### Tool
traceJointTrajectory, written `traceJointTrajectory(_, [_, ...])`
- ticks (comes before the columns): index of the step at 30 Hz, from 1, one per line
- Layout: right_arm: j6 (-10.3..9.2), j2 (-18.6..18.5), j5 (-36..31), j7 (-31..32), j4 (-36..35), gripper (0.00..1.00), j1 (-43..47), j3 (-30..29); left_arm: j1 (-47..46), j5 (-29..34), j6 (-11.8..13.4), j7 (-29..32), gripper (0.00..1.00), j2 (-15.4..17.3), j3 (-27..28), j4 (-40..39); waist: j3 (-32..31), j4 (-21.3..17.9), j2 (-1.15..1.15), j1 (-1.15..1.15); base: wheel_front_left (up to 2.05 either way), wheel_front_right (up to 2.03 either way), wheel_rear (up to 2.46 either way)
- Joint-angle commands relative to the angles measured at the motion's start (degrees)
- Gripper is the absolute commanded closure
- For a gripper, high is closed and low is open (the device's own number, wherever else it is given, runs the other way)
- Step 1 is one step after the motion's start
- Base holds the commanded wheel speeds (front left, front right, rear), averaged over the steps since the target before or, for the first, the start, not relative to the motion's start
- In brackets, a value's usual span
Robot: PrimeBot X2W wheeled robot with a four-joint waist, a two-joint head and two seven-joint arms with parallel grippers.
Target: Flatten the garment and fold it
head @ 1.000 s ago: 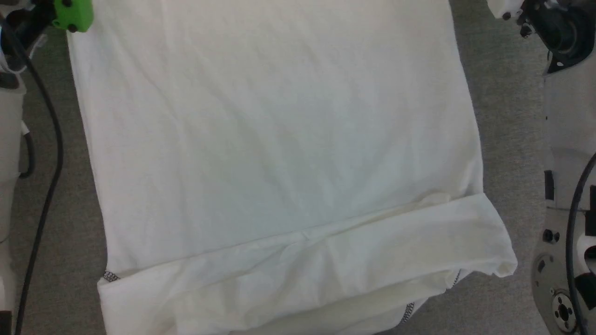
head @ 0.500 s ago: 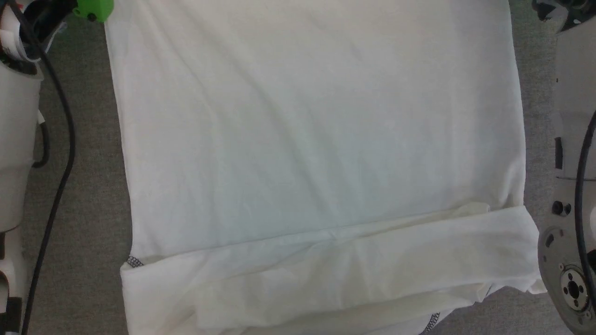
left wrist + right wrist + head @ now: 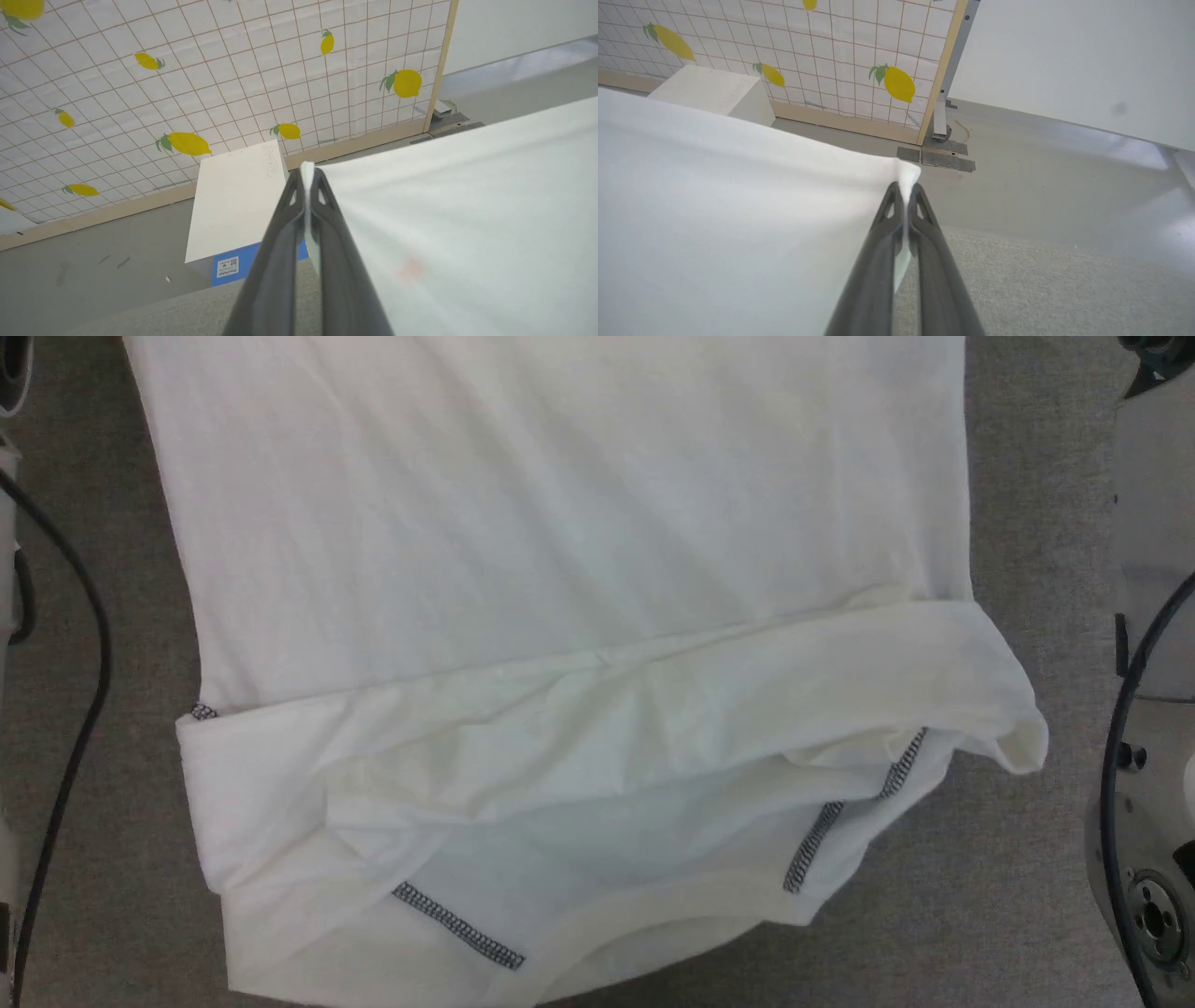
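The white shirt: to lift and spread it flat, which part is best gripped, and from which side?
The two far corners of the shirt, one per gripper, each approached from its outer side. The left gripper and right gripper are shut on those corners, and the thin fabric spans smooth between them, whereas the near end with the zigzag seams lies folded and bunched.

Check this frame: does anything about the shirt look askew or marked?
Yes. The shirt lies bunched and skewed along its near edge, layers overlapping unevenly. A faint orange smudge marks the cloth beside the left claw.
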Motion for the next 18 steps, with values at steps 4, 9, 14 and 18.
traceJointTrajectory(4, [-0.10, -1.7, 3.7, -7.3, 0.7, 1.00, 0.8, 3.5, 2.0, 0.3, 1.4, -7.2, 1.00, 0.3, 1.5, 1.2, -3.6, 1.1, 0.00, 0.00, 0.00, 0.00, 0.00])
traceJointTrajectory(9, [-0.10, -4.5, 10.7, -13.5, -2.5, 1.00, 6.3, 9.8, 9.5, -2.3, 1.1, -13.9, 1.00, -0.3, 2.8, 0.3, -9.1, 2.6, 0.00, 0.00, 0.00, 0.00, 0.00])
traceJointTrajectory(14, [-0.10, -9.3, 17.3, -14.9, -11.1, 1.00, 17.5, 14.9, 21.3, -5.3, 1.0, -17.5, 1.00, -0.1, 3.9, -4.6, -15.9, 4.0, 0.00, 0.00, 0.00, 0.00, 0.00])
traceJointTrajectory(18, [-0.10, -13.7, 21.3, -13.5, -20.4, 1.00, 29.9, 16.1, 33.3, -6.8, 1.1, -18.4, 1.00, 1.3, 3.7, -11.2, -20.7, 5.0, 0.00, 0.00, 0.00, 0.00, 0.00])
